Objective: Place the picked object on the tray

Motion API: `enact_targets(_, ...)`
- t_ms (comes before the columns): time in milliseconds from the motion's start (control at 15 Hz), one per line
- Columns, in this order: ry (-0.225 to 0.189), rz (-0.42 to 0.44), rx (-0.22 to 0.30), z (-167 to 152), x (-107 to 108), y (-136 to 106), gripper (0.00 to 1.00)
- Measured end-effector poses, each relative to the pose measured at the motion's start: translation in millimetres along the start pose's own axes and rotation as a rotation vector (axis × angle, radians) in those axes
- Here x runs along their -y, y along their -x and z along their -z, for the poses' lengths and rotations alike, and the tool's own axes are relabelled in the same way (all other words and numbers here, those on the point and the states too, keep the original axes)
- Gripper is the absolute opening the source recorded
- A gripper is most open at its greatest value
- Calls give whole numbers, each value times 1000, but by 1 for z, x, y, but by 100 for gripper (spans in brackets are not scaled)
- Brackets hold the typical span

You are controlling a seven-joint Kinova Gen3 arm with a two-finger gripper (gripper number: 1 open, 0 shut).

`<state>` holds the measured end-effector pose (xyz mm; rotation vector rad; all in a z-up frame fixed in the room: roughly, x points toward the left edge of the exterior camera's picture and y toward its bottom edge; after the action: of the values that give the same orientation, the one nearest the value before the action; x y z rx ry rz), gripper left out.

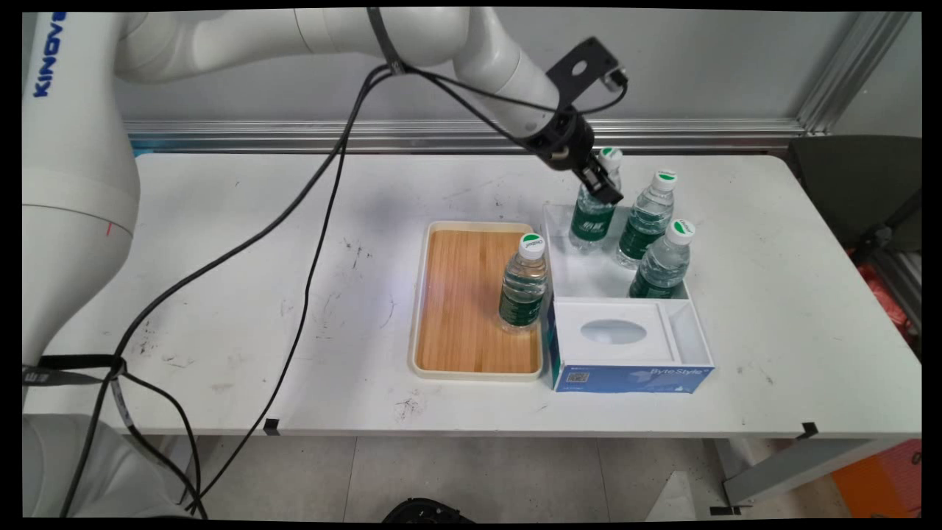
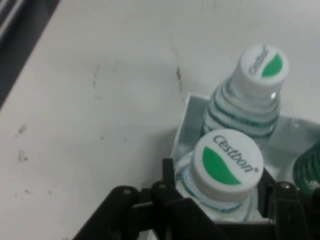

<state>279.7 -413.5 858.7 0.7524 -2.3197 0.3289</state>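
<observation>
My gripper point(image 1: 603, 190) is down over the back left corner of an open white and blue box point(image 1: 625, 377). Its jaws are shut on the shoulder of a water bottle point(image 1: 592, 222) with a green label, which stands upright in the box. In the hand view the bottle's white and green cap point(image 2: 227, 162) sits between the two fingers point(image 2: 168, 176) of the gripper point(image 2: 222, 192). A second bottle point(image 2: 260, 75) stands just behind it, and a third point(image 2: 309, 170) shows at the right edge.
Two more bottles point(image 1: 649, 219) point(image 1: 664, 266) stand in the same box. Left of the box lies a wooden tray with a cream rim point(image 1: 471, 374), with one bottle point(image 1: 524, 288) upright near its right side. Black cables hang over the table's left half.
</observation>
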Motion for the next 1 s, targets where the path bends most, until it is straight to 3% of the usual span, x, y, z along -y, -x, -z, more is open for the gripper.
enact_targets(200, -11, 3, 2, 21, -5, -12, 0)
enact_targets(400, -33, 11, 36, 50, -10, -17, 0)
enact_targets(800, -86, 1, 104, 109, -14, -14, 0)
enact_targets(1000, -125, 34, 108, 134, -13, -3, 0)
